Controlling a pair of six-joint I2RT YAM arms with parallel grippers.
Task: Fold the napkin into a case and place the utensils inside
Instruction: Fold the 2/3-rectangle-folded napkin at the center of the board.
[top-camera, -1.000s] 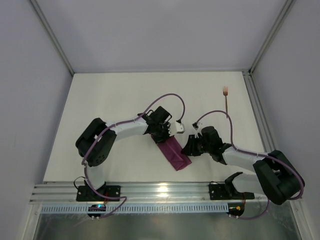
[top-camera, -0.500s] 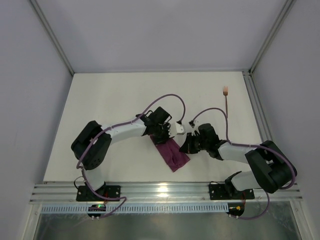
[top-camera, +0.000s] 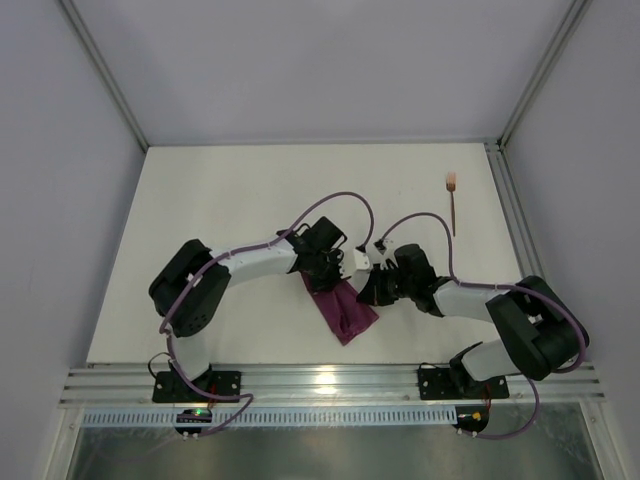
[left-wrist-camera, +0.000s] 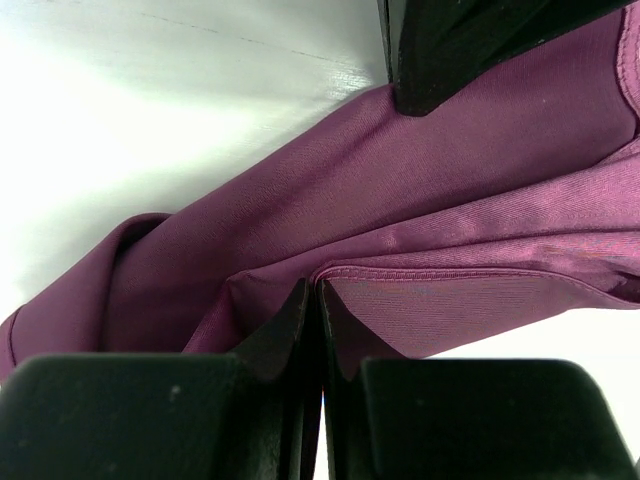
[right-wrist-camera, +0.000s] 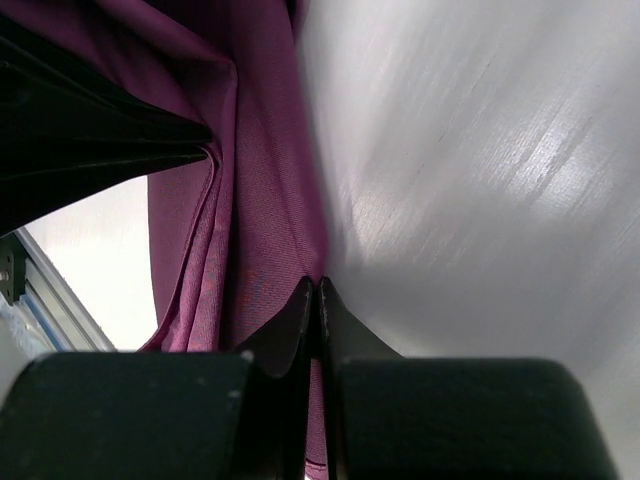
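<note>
- a white table (top-camera: 220, 220) sits inside a booth of plain grey walls (top-camera: 300, 60), with a metal rail (top-camera: 320, 385) along the near edge where both arm bases are bolted.
- the napkin (top-camera: 345, 312) lies near the middle front as a narrow maroon strip, slanted, its lower end pointing at the rail.
- one copper utensil (top-camera: 452, 183) lies well apart at the far right, close to the table's right edge.
- apart from the utensil, the far half and the left side of the table are bare; the strip's near end stops short of the rail.
- both arms bend inward, elbows out, and meet at the strip's upper end, wrists almost touching.
- the left gripper (left-wrist-camera: 312, 290) is low on the cloth, its tips pressed together on a hemmed fold of the napkin (left-wrist-camera: 420, 200).
- the right gripper (right-wrist-camera: 314, 285) comes in from the right, its tips pinched tight on the outer edge of the napkin (right-wrist-camera: 260, 150), just beside the other gripper's dark fingers.
</note>
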